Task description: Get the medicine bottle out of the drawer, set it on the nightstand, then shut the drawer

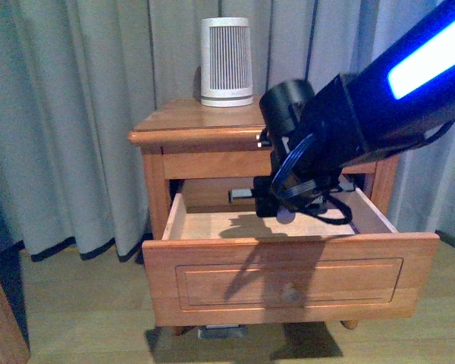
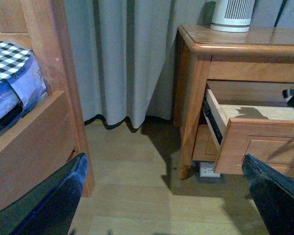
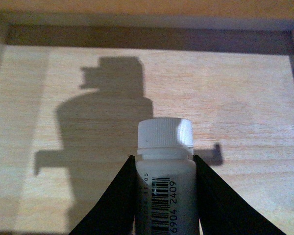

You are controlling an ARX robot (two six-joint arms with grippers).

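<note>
Our right fingers (image 3: 110, 205) pinch the medicine bottle (image 3: 164, 196) by its body. Its long axis runs along them, cap pointing past the tips toward the back of the open drawer (image 1: 288, 241). It sits inside the drawer, below the front edge of the nightstand (image 1: 182, 121) counter, so we judge the lift goes outward, then up. Our left fingers (image 2: 54, 205) are spread, well apart. The bottle is white, with a ribbed cap and a barcode.

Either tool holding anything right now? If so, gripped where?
Right tool holds the medicine bottle by its body, clamped just below the ribbed cap, over the open drawer. Left tool is open and empty.
</note>
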